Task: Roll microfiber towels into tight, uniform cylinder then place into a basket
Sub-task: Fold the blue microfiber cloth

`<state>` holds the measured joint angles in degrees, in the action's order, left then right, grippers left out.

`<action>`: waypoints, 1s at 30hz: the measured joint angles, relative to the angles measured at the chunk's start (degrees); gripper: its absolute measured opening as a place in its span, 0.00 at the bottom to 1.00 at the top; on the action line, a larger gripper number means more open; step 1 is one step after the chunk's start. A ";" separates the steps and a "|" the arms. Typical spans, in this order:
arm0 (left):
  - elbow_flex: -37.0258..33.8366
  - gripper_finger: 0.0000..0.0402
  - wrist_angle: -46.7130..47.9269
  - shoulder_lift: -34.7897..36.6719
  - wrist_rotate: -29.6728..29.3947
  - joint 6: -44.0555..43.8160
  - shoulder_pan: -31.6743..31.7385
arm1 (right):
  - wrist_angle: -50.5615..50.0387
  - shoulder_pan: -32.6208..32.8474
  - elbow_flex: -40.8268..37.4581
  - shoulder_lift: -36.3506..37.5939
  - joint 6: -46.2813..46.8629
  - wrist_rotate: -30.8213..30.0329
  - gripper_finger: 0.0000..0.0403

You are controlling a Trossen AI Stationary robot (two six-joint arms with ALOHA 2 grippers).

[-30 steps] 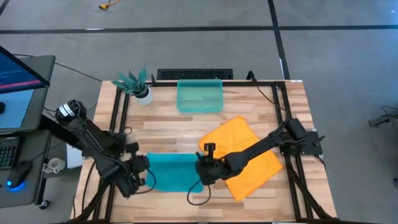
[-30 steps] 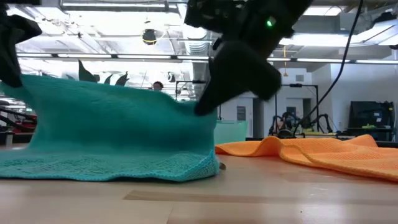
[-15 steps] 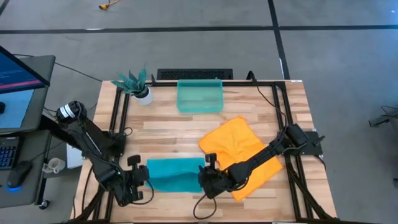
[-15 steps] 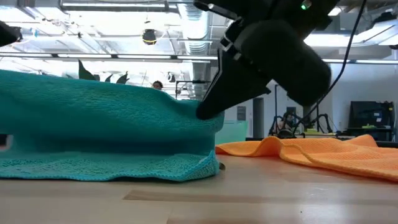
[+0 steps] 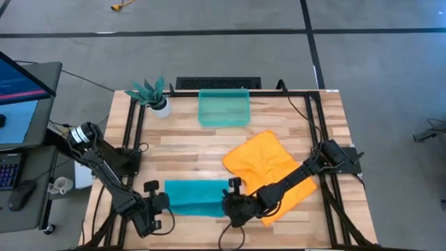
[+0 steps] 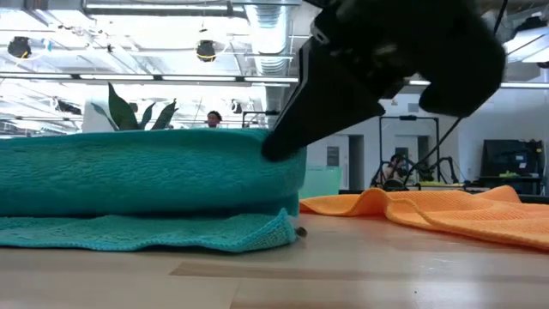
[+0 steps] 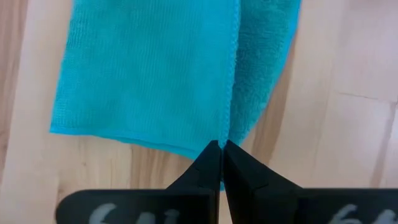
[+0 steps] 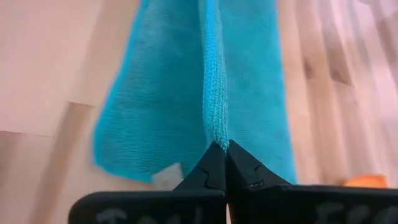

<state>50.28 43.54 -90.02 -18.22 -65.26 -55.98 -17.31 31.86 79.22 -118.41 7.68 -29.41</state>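
Underneath everything lies a pale wooden plank table [image 5: 202, 148] framed by black rails, standing on a grey floor marked with dark lines; a monitor [image 5: 19, 77] on a side stand sits off its left edge. From above, the teal towel [image 5: 196, 196] lies folded near the front edge, its long axis running left to right, with the left gripper [image 5: 163, 202] at its left end and the right gripper [image 5: 228, 202] at its right end. The orange towel [image 5: 273, 171] lies rumpled just right of it, partly under the right arm, and the teal-green basket [image 5: 224, 107] stands at the far edge beside a potted plant [image 5: 152, 95]. Only the low view shows the room behind: ceiling lights, ducting, distant equipment, and the teal towel's upper layer lifted as a thick fold over a flat bottom layer. Both wrist views show what the others hide: each pair of fingers pressed together, pinching the towel's raised folded edge.
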 joint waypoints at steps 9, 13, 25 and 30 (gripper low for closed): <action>0.00 0.00 -1.55 0.02 1.12 1.07 -0.29 | 0.40 0.37 0.00 0.00 0.89 2.18 0.02; 0.00 0.00 -1.56 0.02 1.40 1.06 -0.27 | 1.25 0.32 -0.05 -1.67 1.05 4.93 0.02; 0.02 0.22 -3.14 0.04 4.53 1.03 0.21 | 2.38 0.42 -0.02 -2.80 1.25 5.58 0.02; 0.03 0.30 -3.24 0.83 3.69 1.49 0.17 | 2.70 0.37 0.00 -2.80 1.09 8.10 0.04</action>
<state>50.31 40.30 -89.19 -14.54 -63.78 -55.81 -14.61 32.23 79.22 -121.21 8.78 -21.31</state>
